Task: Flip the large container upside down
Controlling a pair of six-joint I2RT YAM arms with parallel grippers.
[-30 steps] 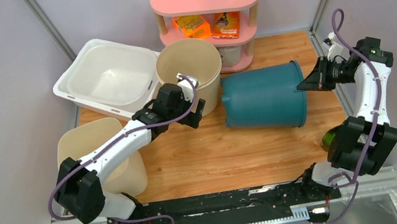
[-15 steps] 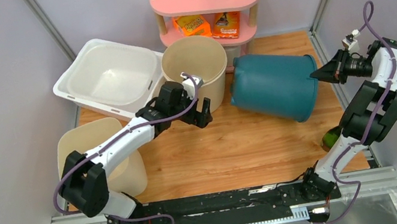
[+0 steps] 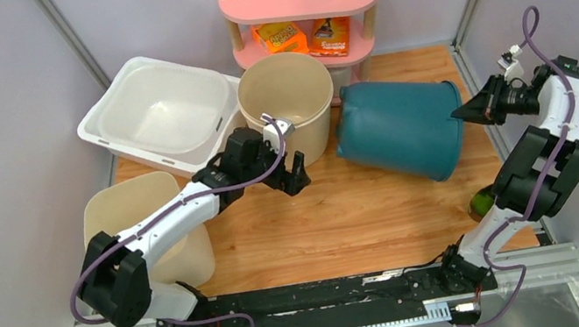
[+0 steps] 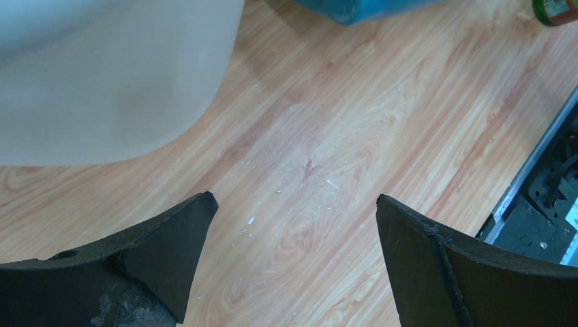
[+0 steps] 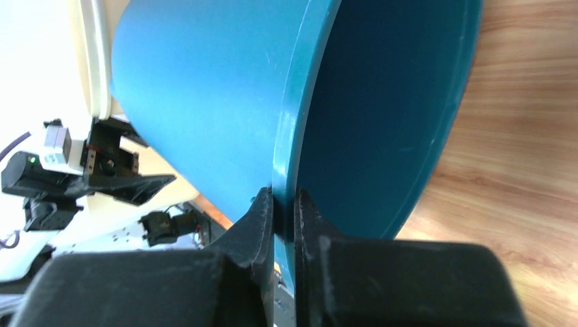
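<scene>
Top view, container: large teal plastic container (image 3: 396, 130) on its side, at 1 o'clock from centre of wooden table (image 3: 348, 216), mouth facing 3 o'clock.
Top view, right gripper: right gripper (image 3: 462, 111) at the mouth rim.
Top view, left gripper: left gripper (image 3: 294, 171) at 9 o'clock of the container, apart, just beside beige round tub (image 3: 285, 93).
Left wrist: fingers spread wide, nothing held, wood below.
Right wrist: fingers pinched tight on the teal rim.

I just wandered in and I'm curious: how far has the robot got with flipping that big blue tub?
Partway. Done: the blue tub is tipped on its side, mouth facing right. In hand: the right fingers are pinched on its rim. The left fingers hang open over bare wood, holding nothing. Left: swing the mouth down onto the table.
</scene>
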